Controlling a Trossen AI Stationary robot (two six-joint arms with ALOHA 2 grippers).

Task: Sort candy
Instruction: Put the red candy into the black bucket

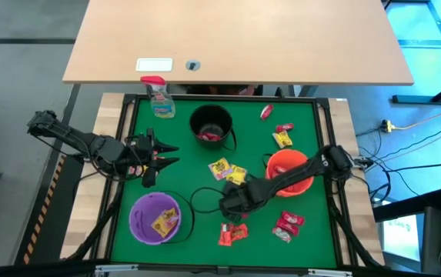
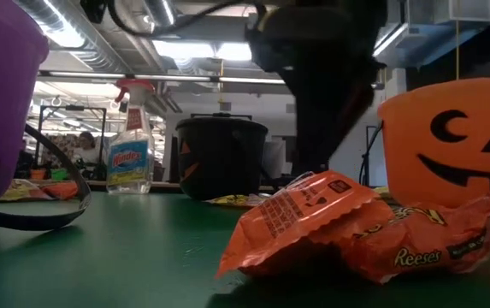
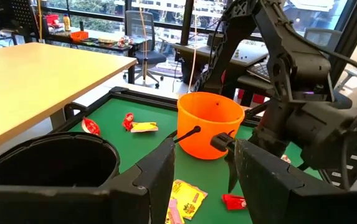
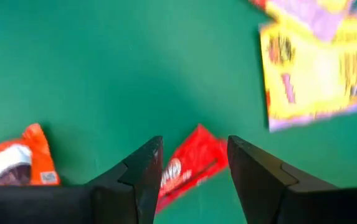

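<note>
Red candy (image 4: pixel 187 167) between right tool (image 4: pixel 194 163) fingers

Bright, even overhead light — ceiling strip lamps (image 2: pixel 202 50) glaring in low view. Yellow candy (image 4: pixel 312 65) motion-blurred; orange wrapper (image 2: pixel 347 227) shiny, soft-focused up close.

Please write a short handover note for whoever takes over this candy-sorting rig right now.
Right end effector: open, empty, poised over a red packet on the green mat.
Left end effector: open, empty, waiting between the black bucket and purple bucket.
Done: a yellow packet is in the purple bucket, red candy in the black one.
Left: yellow packets mid-mat, orange and red packets near the front edge, more by the orange bucket.
</note>
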